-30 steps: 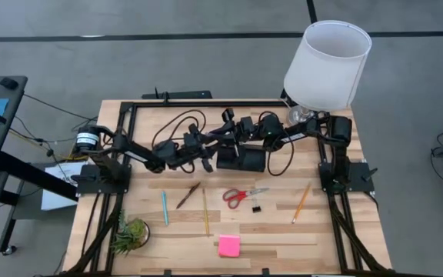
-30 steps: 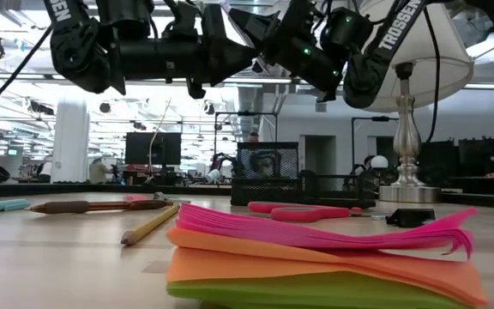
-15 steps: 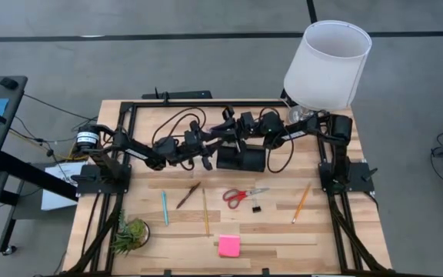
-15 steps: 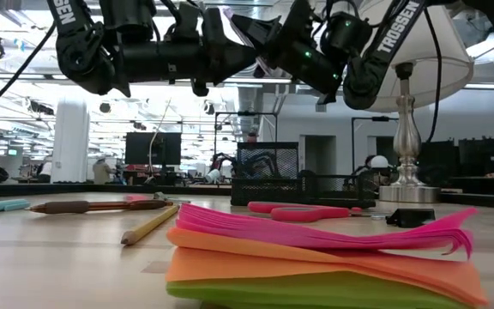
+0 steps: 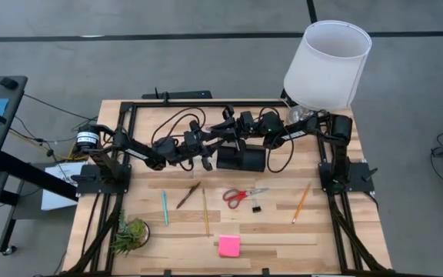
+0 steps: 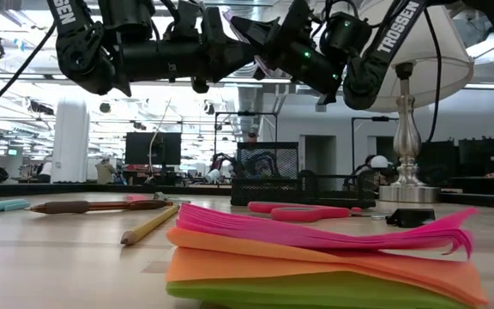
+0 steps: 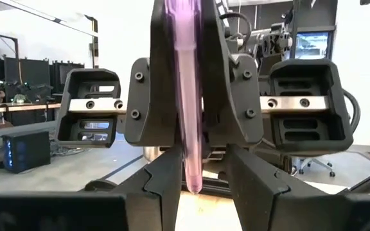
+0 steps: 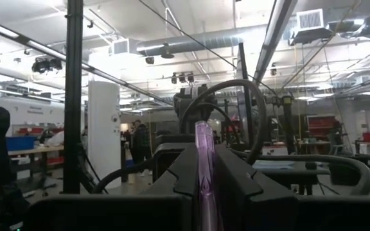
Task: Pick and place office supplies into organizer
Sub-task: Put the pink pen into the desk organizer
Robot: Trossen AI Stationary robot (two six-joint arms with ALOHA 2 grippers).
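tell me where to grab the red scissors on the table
Take the red scissors at the pivot, where the red handles meet the blades. They lie flat, handles toward the pencils and blades toward the right arm's side, so probably come straight down from above, fingers across the narrow neck. The binder clip sits close, nearer the table's front.

A light wooden plank surface stands on a grey concrete floor. Beyond the fingers, a white round pillar, silver ceiling ducts and bright ceiling lights fill an open workshop.

"TROSSEN" on right arm, low view.
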